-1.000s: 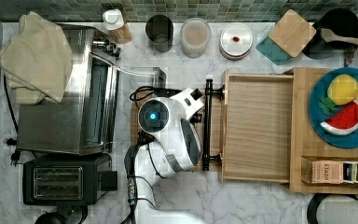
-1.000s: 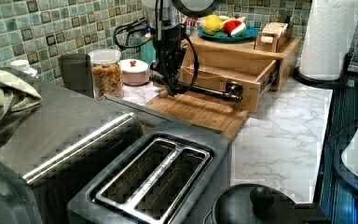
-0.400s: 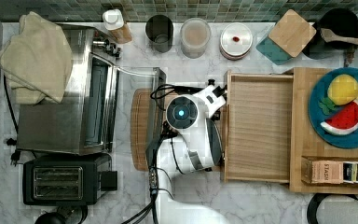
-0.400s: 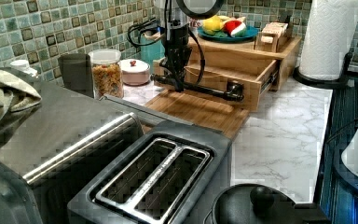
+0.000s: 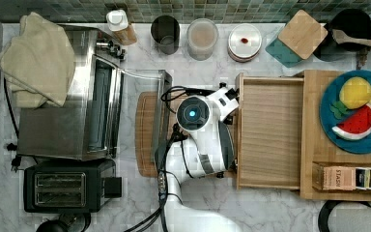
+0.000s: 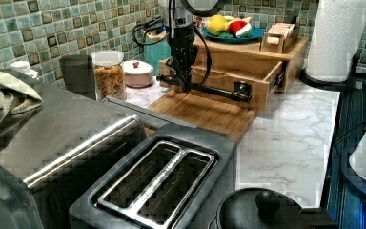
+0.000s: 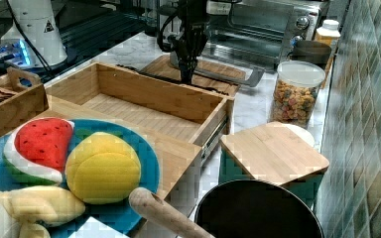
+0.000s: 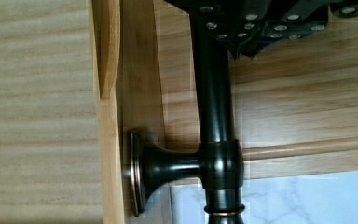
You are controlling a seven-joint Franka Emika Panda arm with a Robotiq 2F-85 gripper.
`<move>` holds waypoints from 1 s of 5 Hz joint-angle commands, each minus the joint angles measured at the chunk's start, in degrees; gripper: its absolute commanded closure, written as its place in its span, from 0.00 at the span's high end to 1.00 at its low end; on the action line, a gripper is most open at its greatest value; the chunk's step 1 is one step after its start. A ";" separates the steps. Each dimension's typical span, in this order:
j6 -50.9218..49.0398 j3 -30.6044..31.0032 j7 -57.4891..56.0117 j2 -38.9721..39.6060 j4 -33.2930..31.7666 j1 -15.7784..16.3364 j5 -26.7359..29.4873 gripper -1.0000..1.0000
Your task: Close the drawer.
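Toaster (image 5: 67, 191) and toaster oven (image 5: 70, 113) fill the top view's left part of the counter (image 5: 270, 212), and just beside the oven's dropped door lies a darker cutting board (image 5: 147, 133), over which the arm reaches. Next comes the end effector (image 6: 185, 78), hanging straight down at the dark bar handle (image 6: 209, 89) on the front of the drawer (image 5: 270, 130); in the wrist view the black fingers (image 8: 242, 32) sit right at the bar (image 8: 213, 93), one of its mounting posts fixed into the light-wood front. Whether the fingers are clamped on the bar or merely set against it I cannot tell. The drawer is a wide, shallow light-wood tray, pulled far out of the wooden stand (image 5: 348, 133) that carries the blue plate of toy fruit (image 5: 360, 113); it lies toward the top view's right of the end effector, between it and the stand, and its bottom is bare. The handle's long axis runs from the counter's back edge toward its front edge, crosswise to the slide rails (image 6: 272, 82), so the travel that shuts it, as I judge, is a straight push toward the top view's right, square to the bar. Pushing off-centre along that long bar could skew the tray on its rails. Nearly the whole travel looks left to do.
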 commanded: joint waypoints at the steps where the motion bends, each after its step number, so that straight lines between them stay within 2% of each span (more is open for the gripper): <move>1: -2.87 -11.64 -13.18 3.13 5.78 -10.09 -9.78 0.00; 2: -2.76 -15.34 -16.92 4.12 8.10 -11.05 -10.82 0.00; 4: -4.38 -16.56 -29.34 10.40 17.38 -17.14 -6.02 0.00; 5: -5.08 -17.40 -27.99 8.99 16.84 -17.00 -5.03 0.00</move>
